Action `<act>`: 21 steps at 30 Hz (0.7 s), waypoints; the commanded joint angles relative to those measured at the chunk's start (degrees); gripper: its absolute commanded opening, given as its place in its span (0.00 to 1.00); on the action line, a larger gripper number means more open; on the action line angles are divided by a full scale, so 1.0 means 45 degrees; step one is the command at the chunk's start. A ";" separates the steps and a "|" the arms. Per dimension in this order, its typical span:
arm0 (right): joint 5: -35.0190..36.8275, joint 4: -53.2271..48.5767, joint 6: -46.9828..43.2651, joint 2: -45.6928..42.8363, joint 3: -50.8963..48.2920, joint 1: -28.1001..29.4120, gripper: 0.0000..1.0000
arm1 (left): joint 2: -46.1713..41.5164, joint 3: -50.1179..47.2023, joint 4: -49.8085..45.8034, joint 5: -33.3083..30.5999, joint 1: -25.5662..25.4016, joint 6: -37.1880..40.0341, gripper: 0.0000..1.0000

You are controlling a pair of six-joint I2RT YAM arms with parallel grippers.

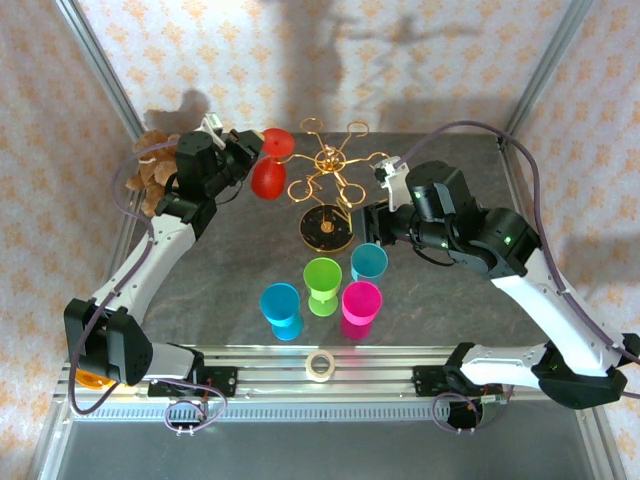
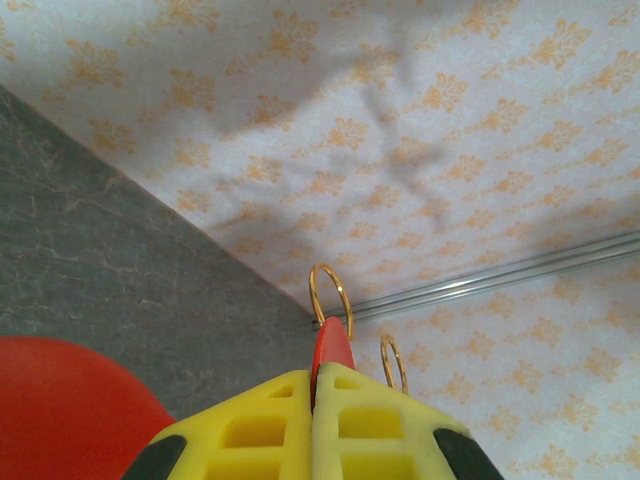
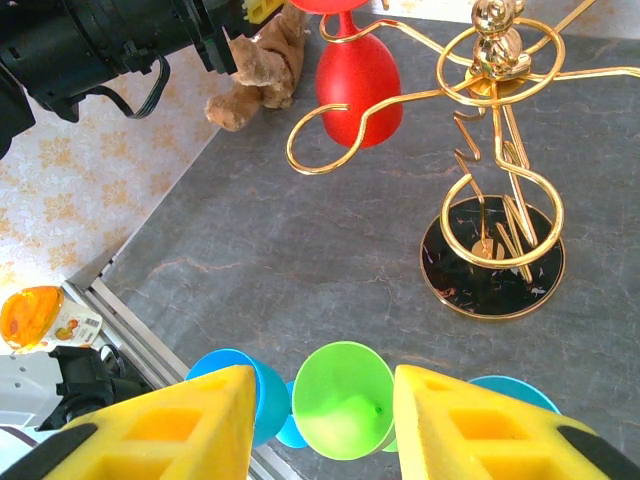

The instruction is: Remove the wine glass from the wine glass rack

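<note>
A red wine glass (image 1: 268, 178) hangs upside down from a left arm of the gold wine glass rack (image 1: 328, 178), which stands on a round black base (image 1: 327, 232). My left gripper (image 1: 248, 150) is at the glass's foot. In the left wrist view the yellow fingers (image 2: 345, 400) are pressed shut on the red foot's edge (image 2: 333, 345), with the red bowl (image 2: 60, 410) at lower left. My right gripper (image 1: 372, 226) hovers open in front of the rack, nothing between its fingers (image 3: 190, 420). The red glass (image 3: 358, 75) and the rack (image 3: 497, 35) lie beyond it.
Upright plastic glasses stand in front of the rack: blue (image 1: 281, 308), green (image 1: 322, 283), pink (image 1: 361, 306) and teal (image 1: 369, 262). A tape roll (image 1: 320, 365) lies on the near rail. A brown stuffed toy (image 1: 150, 175) sits at the back left, by the frame post.
</note>
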 commanded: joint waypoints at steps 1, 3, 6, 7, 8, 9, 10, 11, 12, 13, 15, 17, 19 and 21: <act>0.0204 0.0104 -0.0176 -0.0026 0.0225 -0.0059 0.40 | 0.0247 0.0151 0.0722 0.0311 0.0080 -0.0337 0.00; 0.0208 0.0124 -0.0190 -0.0016 0.0225 -0.0071 0.40 | 0.0376 0.0268 0.0864 0.0528 0.0077 -0.0457 0.00; 0.0206 0.0154 -0.0180 0.0003 0.0225 -0.0063 0.40 | 0.0513 0.0493 0.0742 0.0804 0.0069 -0.0478 0.00; 0.0227 0.0163 -0.0190 0.0003 0.0230 -0.0059 0.40 | 0.0551 0.0547 0.0676 0.0904 0.0063 -0.0447 0.00; 0.0227 0.0164 -0.0184 0.0022 0.0208 -0.0075 0.40 | 0.0553 0.0575 0.0627 0.0965 0.0064 -0.0429 0.00; 0.0246 0.0166 -0.0184 0.0033 0.0205 -0.0061 0.40 | 0.0553 0.0605 0.0577 0.1032 0.0057 -0.0375 0.00; 0.0249 0.0164 -0.0166 0.0042 0.0207 -0.0068 0.40 | 0.0553 0.0663 0.0551 0.1107 0.0042 -0.0303 0.00; 0.0237 0.0164 -0.0161 0.0061 0.0191 -0.0058 0.40 | 0.0534 0.0712 0.0494 0.1145 0.0055 -0.0246 0.00; 0.0209 0.0164 -0.0161 0.0081 0.0186 -0.0060 0.40 | 0.0552 0.0792 0.0468 0.1233 0.0049 -0.0174 0.00; 0.0189 0.0164 -0.0156 0.0100 0.0186 -0.0060 0.40 | 0.0599 0.0892 0.0429 0.1386 0.0054 -0.0119 0.00; 0.0188 0.0193 -0.0149 0.0101 0.0186 -0.0058 0.40 | 0.0665 0.1058 0.0351 0.1542 0.0018 -0.0028 0.00; 0.0207 0.0219 -0.0166 0.0101 0.0176 -0.0062 0.40 | 0.0726 0.1243 0.0190 0.1650 0.0019 0.0119 0.00; 0.0189 0.0232 -0.0167 0.0101 0.0171 -0.0068 0.40 | 0.0786 0.1485 -0.0059 0.1771 0.0018 0.0309 0.00; 0.0188 0.0222 -0.0155 0.0101 0.0185 -0.0058 0.40 | 0.0892 0.1720 -0.0299 0.1899 0.0019 0.0423 0.00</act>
